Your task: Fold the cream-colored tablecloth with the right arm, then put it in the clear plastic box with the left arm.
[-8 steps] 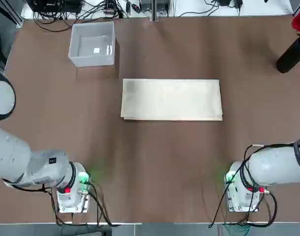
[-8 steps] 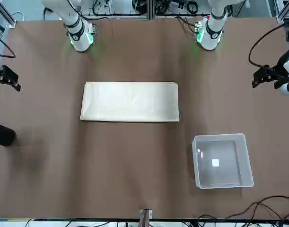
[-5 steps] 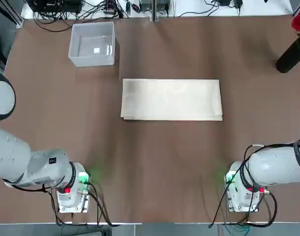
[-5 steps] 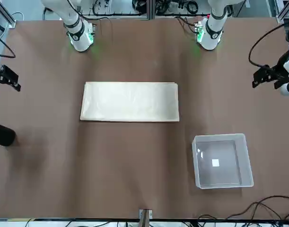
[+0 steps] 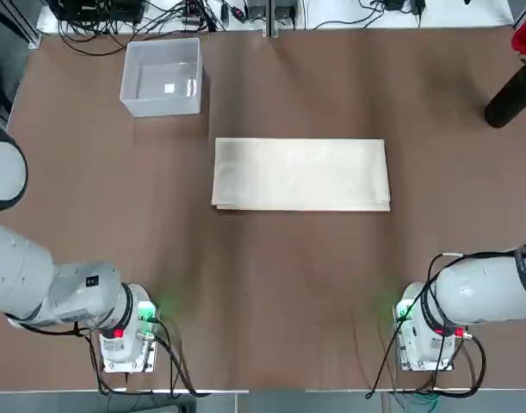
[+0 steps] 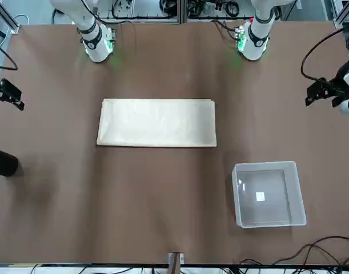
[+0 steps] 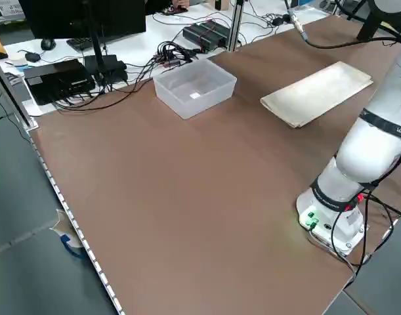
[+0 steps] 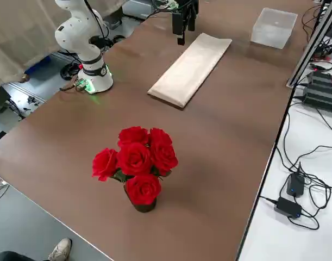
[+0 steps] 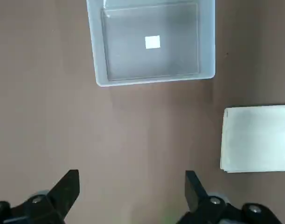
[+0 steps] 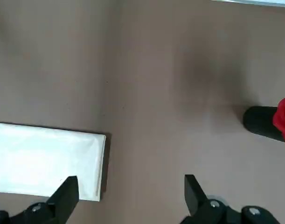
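While the cloth (image 5: 301,175) stretches sideways, the right gripper (image 10: 132,177) (jaws apart) hangs off its right end. The left gripper (image 9: 133,172), also spread, hangs leftward.

Below and between the 2 open fingers of each gripper lies the table, with 1 tablecloth (image 5: 301,175), 1 plastic box (image 5: 163,79) and 1 black vase (image 5: 510,99) beyond the fingertips.

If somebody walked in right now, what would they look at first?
Probably the bright red roses in a black vase, standing off on the robot's right side of the table. Next might be the long cream cloth lying flat in the middle, with a see-through box past its left end, farther from the robot.
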`<state>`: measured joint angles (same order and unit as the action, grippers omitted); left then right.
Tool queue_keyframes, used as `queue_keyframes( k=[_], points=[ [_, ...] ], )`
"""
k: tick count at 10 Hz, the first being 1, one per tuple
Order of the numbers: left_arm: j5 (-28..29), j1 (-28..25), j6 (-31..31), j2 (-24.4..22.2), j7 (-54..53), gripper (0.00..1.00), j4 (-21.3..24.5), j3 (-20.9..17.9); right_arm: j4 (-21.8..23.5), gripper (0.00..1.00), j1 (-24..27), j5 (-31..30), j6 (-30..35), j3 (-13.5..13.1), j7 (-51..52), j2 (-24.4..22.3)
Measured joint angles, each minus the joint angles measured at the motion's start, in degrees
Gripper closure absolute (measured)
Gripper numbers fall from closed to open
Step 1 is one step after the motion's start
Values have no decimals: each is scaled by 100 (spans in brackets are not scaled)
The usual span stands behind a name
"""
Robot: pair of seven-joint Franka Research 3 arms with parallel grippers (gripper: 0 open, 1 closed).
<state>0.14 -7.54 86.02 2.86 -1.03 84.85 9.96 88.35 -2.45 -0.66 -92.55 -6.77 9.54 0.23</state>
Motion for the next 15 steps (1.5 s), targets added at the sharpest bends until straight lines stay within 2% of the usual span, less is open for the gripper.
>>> queue_keyframes(
  k=[4,7,12,15],
  points=[
    [0,16,0,0,-7,0,-11,-133,28,0,1,0,27,-2,-9,31],
    [-3,187,0,0,-2,0,-13,-312,131,0,33,17,3,-11,-20,252],
    [-5,223,0,0,-2,0,-20,-388,372,0,261,676,-15,-20,-14,945],
    [-5,223,0,0,-2,0,-27,-388,845,0,373,1224,21,-32,-15,1246]
  ],
)
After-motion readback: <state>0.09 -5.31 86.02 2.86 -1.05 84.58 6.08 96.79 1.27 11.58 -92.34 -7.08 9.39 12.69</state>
